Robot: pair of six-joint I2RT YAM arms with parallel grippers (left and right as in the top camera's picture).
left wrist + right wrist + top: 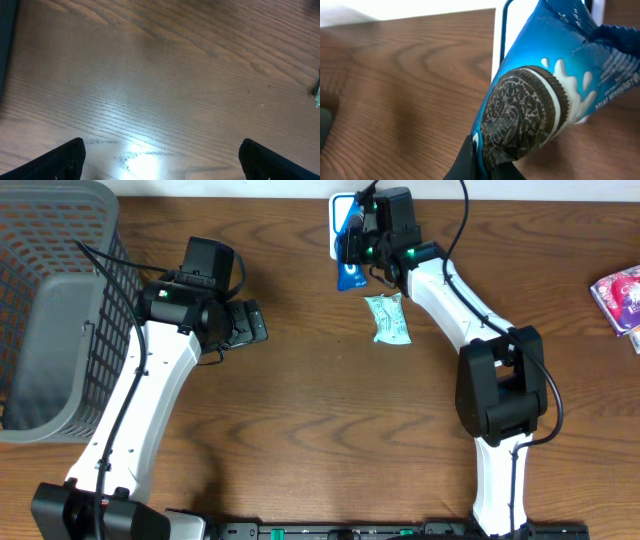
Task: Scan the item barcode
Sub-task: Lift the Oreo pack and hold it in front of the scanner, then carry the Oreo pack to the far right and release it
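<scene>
Right tool (352,242) pinched fully shut on a glossy blue cookie packet (350,273) with a printed sandwich biscuit, at the top centre of the overhead frame. Left tool (250,323) spread wide at centre left, holding nothing, over bare brown wooden tabletop (300,410).

Around the packet:
- white flat rectangular object with a dark edge (340,204), directly behind and partly covered by the packet; contact between the two not discernible
- pale green crinkled sachet (388,318), flat on the wood just below and right of the packet, apart from it
- pink and purple wrapped packet (620,298), at the far right edge, well apart
- grey plastic mesh basket (100,240), filling the upper left, beside the left arm

Nothing between the packet and the white object in the overhead view.

Packet's long axis: up and down the overhead frame, free end towards the bottom, gripped part towards the top.

Only in the right wrist view: biscuit and milk-splash print on the packet (545,75), slanting from bottom centre to upper right, crimped seal at the upper right corner, dark fingertips of the tool (482,169) at the lower end, white object (520,20) behind.

Only in the left wrist view: two dark fingers (60,160) in the lower corners around the open tool (165,167), wood grain and a glare patch between.
</scene>
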